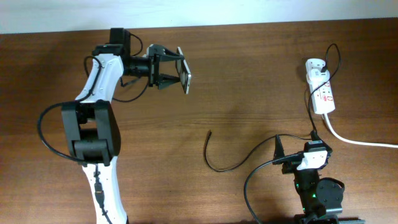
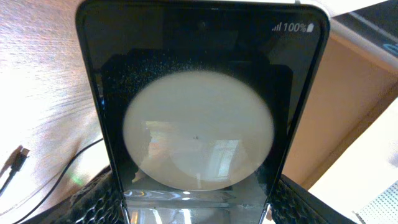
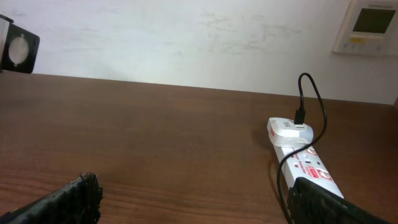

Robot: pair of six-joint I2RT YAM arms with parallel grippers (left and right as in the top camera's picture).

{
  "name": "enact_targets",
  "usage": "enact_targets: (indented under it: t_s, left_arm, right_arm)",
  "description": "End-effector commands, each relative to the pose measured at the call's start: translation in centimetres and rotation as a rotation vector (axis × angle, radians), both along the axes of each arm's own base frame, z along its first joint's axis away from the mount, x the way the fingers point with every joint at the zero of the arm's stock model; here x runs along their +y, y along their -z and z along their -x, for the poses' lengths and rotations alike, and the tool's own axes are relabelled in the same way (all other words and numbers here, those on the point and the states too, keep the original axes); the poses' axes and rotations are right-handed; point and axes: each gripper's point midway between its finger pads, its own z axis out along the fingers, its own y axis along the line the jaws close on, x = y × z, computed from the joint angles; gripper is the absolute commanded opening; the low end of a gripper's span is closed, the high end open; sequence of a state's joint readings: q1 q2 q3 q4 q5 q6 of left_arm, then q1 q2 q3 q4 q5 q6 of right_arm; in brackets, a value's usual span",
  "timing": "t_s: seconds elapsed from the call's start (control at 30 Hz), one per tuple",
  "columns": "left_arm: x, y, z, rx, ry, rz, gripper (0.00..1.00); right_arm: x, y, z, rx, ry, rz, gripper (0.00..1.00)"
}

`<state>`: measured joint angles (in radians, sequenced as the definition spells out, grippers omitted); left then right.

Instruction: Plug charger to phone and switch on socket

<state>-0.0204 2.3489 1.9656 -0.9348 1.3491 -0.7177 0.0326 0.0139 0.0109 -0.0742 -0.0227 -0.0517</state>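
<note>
From overhead, shows the left gripper clamped on the phone just left of centre toward the back, held above the brown wood-grain table, thin edge toward the camera. From the left wrist, fills the frame instead with the glossy black screen: a pale round image, signal bars and "100%" at the top corner, with dark textured finger pads pressing both lower edges. From overhead alone, traces the charger whole: a thin black line, plug tip lying free mid-table and well apart from the phone, looping past the right arm, then up to the white adapter seated in the socket. From the right wrist, catches the right gripper spread wide with nothing between its fingers, the long white socket ahead and to the right, a plain pale wall behind. Toward the right edge, thick white cord trailing off. Between plug tip and phone, a broad stretch of open wood
</note>
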Motion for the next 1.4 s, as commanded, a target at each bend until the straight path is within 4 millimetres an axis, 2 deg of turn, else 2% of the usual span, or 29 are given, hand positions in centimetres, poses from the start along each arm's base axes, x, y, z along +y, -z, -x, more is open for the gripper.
enact_targets:
  t_s: [0.0, 0.27, 0.53, 0.7, 0.77, 0.87, 0.97, 1.07, 1.17, 1.27, 1.37]
  left_arm:
    - [2.5, -1.0, -1.2, -0.042, -0.042, 0.032, 0.0]
    - [3.2, -1.7, -1.9, -0.09, -0.05, 0.063, 0.0]
    - [3.5, -2.8, -4.9, -0.108, -0.11, 0.057, 0.0]
    - [3.6, -3.3, -5.6, -0.115, -0.12, 0.066, 0.0]
    - [3.6, -3.3, -5.6, -0.115, -0.119, 0.066, 0.0]
    - [3.5, -3.3, -5.6, -0.116, -0.118, 0.066, 0.0]
    - [3.5, -3.3, -5.6, -0.119, -0.119, 0.065, 0.0]
    - [3.3, -3.4, -5.6, -0.134, -0.114, 0.066, 0.0]
    - [3.1, -3.4, -5.5, -0.133, -0.109, 0.066, 0.0]
    - [2.4, -3.4, -5.4, -0.133, -0.098, 0.063, 0.0]
    - [1.6, -3.3, -5.2, -0.132, -0.086, 0.062, 0.0]
  right_arm:
    - [0.0, 0.3, 0.0, 0.005, 0.003, -0.007, 0.99]
    - [0.0, 0.3, 0.0, 0.005, 0.003, -0.007, 0.99]
    - [0.2, 0.2, 0.0, 0.004, -0.008, -0.011, 0.99]
    - [0.4, 0.2, 0.0, 0.019, 0.001, -0.272, 0.99]
    - [1.5, -0.1, 0.2, 0.039, -0.057, -0.351, 0.99]
    - [1.5, -0.4, 0.6, 0.1, -0.048, -0.359, 0.99]
    - [1.7, -2.0, 0.8, 0.196, -0.046, -0.341, 0.99]
    - [3.0, -3.9, -0.5, 0.303, -0.104, -0.335, 0.99]
    - [5.5, -4.7, -3.7, 0.508, -0.205, -0.376, 0.99]
    - [8.3, -6.1, -7.3, 0.616, -0.358, -0.431, 0.99]
    - [9.7, -5.8, -8.7, 0.67, -0.431, -0.467, 0.99]
